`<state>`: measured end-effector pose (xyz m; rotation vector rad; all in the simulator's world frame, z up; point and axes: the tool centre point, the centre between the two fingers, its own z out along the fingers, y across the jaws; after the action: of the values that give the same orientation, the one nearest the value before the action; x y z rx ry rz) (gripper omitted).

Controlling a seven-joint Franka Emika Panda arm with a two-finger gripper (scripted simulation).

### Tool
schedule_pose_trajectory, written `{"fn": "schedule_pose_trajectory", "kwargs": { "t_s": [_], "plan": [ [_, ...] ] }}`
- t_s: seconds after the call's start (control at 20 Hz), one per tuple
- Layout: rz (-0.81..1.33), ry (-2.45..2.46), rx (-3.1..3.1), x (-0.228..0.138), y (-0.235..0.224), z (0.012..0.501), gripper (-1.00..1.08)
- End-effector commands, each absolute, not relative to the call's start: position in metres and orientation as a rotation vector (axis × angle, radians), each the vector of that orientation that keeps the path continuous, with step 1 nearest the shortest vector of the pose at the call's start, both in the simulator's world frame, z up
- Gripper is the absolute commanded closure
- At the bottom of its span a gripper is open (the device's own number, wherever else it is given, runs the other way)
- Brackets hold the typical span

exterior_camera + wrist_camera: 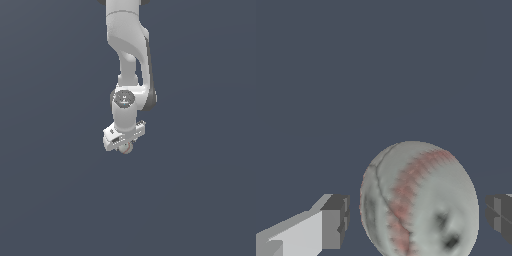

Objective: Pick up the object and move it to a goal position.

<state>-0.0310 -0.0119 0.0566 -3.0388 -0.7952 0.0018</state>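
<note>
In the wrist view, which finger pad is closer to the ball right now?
Neither touches the baseball. The finger at the frame edge sits slightly nearer than the finger with the pale link in view. The gripper stands open around it.

The flat dark blue-grey ground (50, 200) fills the whole exterior view, edge to edge. It has one plain colour, with no lines, marks or pattern on it. The light is soft and even all over. The wrist view shows the same smooth dark blue-grey ground (381, 65), just as plain and bare.
</note>
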Motion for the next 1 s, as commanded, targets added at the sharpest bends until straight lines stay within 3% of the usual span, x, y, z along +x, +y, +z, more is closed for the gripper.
{"fn": "schedule_pose_trajectory", "kwargs": {
  "t_s": [0.0, 0.15, 0.2, 0.95],
  "plan": [
    [0.000, -0.796, -3.039, -0.0304, -0.0121, 0.0499, -0.92],
    [0.000, -0.796, -3.039, -0.0299, -0.0123, 0.0477, -0.92],
    [0.000, -0.796, -3.039, -0.0299, -0.0123, 0.0477, 1.08],
    [-0.001, -0.796, -3.040, -0.0301, -0.0116, 0.0554, 1.08]
  ]
}}
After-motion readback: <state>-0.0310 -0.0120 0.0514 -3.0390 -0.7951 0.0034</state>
